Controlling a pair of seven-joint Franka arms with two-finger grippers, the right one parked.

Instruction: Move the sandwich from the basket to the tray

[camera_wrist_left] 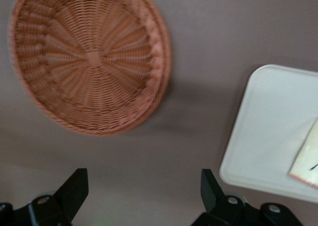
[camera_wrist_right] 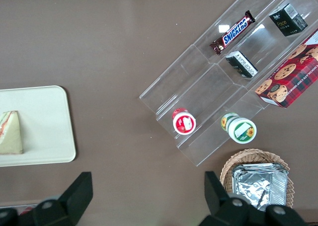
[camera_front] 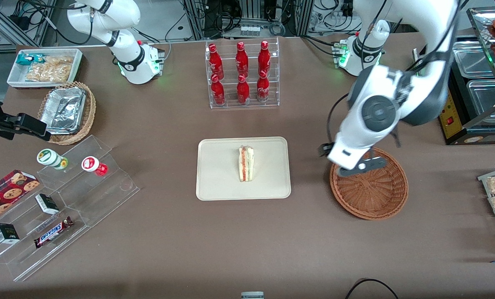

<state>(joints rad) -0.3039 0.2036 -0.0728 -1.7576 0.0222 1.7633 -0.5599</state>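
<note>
This is a robotics lab dressed up as a small snack shop. A brown tabletop (camera_front: 168,232) carries shop goods laid out for display: a clear rack of red soda bottles (camera_front: 242,72) near the edge farthest from the front camera, clear stepped shelves (camera_front: 60,207) holding a chocolate bar (camera_front: 53,232), a cookie box (camera_front: 6,195) and yogurt cups (camera_front: 52,158) toward the parked arm's end, and a metal food warmer (camera_front: 477,87) at the working arm's end. White robot arm bases (camera_front: 139,62) bolted to the tabletop, with aluminium framing and tangled cables (camera_front: 214,16) along that same farthest edge, mark it as a lab.
</note>
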